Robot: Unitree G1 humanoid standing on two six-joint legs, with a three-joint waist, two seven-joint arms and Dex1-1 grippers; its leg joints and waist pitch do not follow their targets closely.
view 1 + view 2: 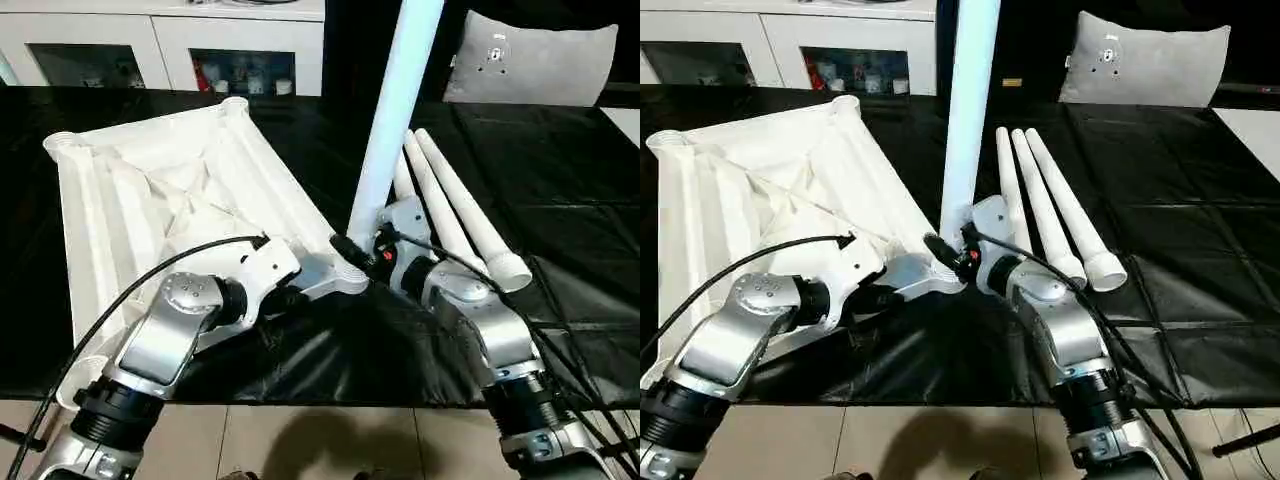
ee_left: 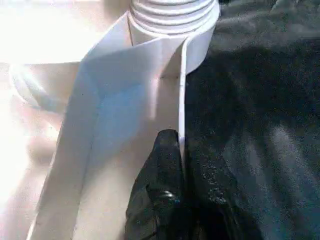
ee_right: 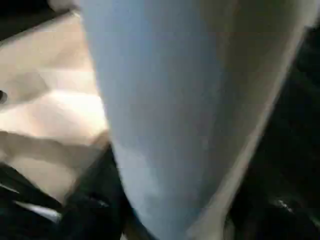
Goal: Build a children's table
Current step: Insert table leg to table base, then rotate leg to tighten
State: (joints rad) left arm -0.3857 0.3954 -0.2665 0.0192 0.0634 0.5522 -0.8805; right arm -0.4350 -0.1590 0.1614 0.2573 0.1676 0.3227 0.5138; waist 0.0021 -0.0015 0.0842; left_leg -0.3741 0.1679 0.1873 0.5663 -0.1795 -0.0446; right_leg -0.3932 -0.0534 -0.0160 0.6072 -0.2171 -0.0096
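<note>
The children's table top [image 1: 150, 190] lies upside down on the black cloth, ribbed underside up. One white leg [image 1: 395, 110] stands upright in its near right corner socket [image 2: 172, 20]. My left gripper [image 1: 297, 290] is shut on the top's thin rim just beside that socket; in the left wrist view a black finger [image 2: 160, 180] presses against the rim wall. My right gripper [image 1: 365, 250] sits at the base of the upright leg, which looms close in the right wrist view [image 3: 180, 110]. Three more legs [image 1: 455, 215] lie side by side to the right.
A grey-white cushion [image 1: 530, 60] rests at the back right and a white cabinet [image 1: 160, 45] stands behind the table. The black cloth [image 1: 560, 170] covers the work surface, whose front edge meets the tiled floor [image 1: 320, 440] near my forearms.
</note>
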